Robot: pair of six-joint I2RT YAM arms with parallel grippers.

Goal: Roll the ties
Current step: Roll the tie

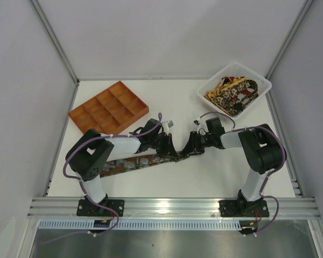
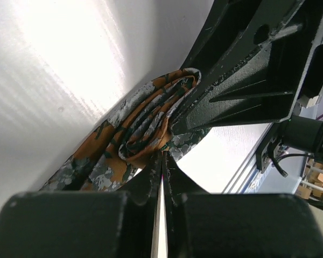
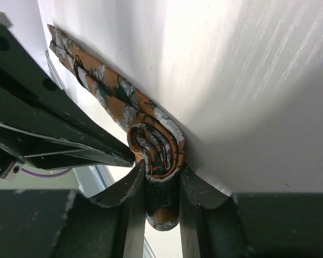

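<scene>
The tie [image 1: 130, 162] is lying slantwise on the surface [image 1: 194, 177], running from the near left up to the middle, where its end is sitting wound into a tight roll [image 3: 156, 142]. The right hand [image 3: 161, 165] is clamping that roll between its fingers. The left hand [image 2: 162, 156] is sitting narrow, fingers almost together, tips touching the roll's edge; whether it is pinching cloth I cannot tell. More ties [image 1: 234, 92] are lying heaped in the white basket [image 1: 261, 81], far right.
</scene>
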